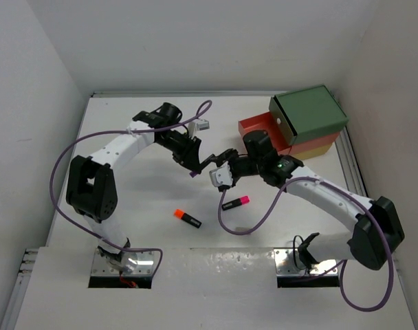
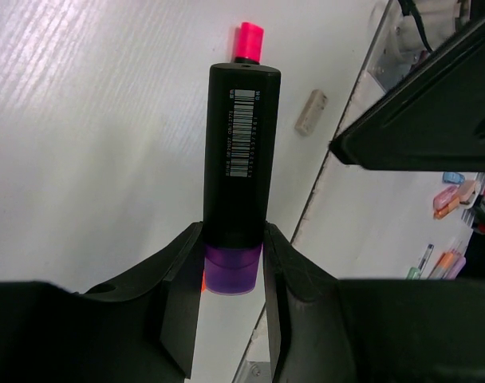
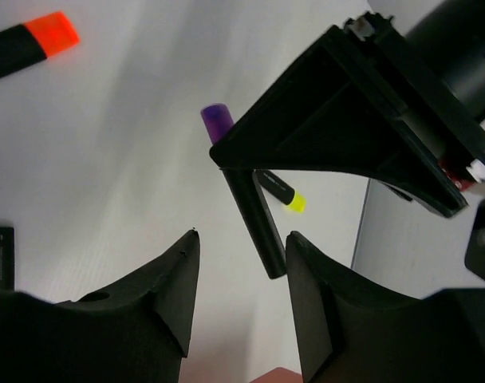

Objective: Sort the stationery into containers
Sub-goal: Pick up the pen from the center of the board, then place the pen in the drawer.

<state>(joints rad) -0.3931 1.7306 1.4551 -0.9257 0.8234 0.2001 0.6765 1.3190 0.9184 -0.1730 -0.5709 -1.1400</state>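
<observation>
My left gripper [image 1: 193, 167] is shut on the cap end of a purple-capped black highlighter [image 2: 242, 159] and holds it above the table. My right gripper [image 1: 210, 162] faces it, open and empty [image 3: 238, 271]. In the right wrist view the highlighter's blunt end [image 3: 266, 239] hangs just beyond the gap, near my right finger. An orange highlighter [image 1: 187, 218] and a pink one [image 1: 234, 202] lie on the table. A yellow one [image 3: 282, 191] shows under the left gripper. A grey eraser [image 2: 311, 112] lies near the table's front seam. The green drawer box [image 1: 309, 113] tops the stack, and the coral drawer [image 1: 258, 127] is pulled out.
The yellow box [image 1: 322, 148] sits at the bottom of the stack at the back right. Purple cables loop from both arms, one [image 1: 236, 227] lying by the pink highlighter. White walls close in the table on three sides.
</observation>
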